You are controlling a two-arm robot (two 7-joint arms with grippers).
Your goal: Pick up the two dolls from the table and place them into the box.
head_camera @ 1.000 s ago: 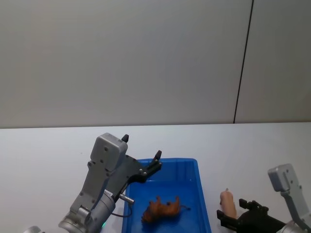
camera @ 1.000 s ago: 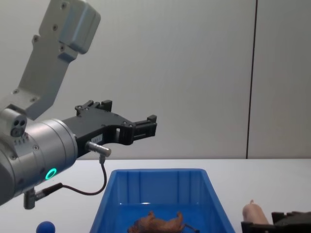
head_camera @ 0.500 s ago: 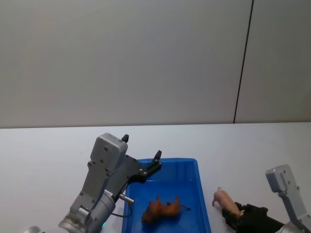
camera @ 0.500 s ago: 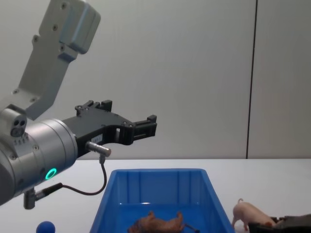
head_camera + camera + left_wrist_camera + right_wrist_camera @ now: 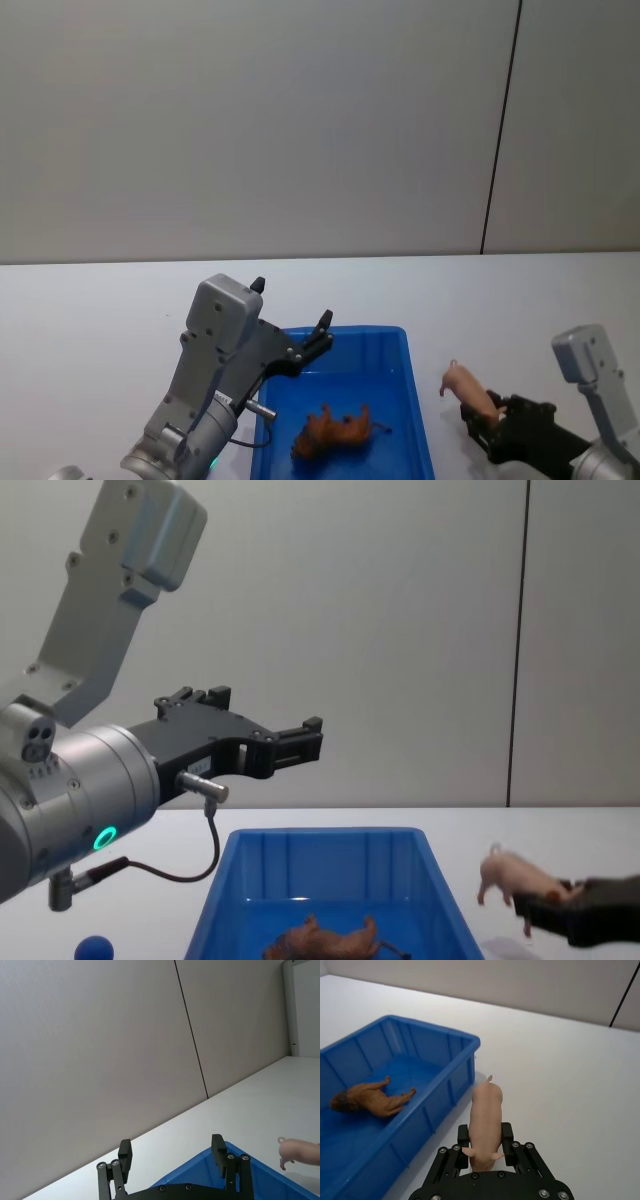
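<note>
- My right fingers are pinching the pale pink pig by its front half, closed snugly on both flanks.
- The pig is hanging clear of the white bench, snout pointing toward me, just outside the right rim of the blue box.
- Bare bench is lying open to the pig's right.
- The reddish-brown animal is lying on its side on the box floor.
- My left fingers are hovering spread wide and empty above the box's left edge.

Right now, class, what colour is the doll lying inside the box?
Reddish-brown; the doll lies in the blue box, clearest in the right wrist view.
</note>
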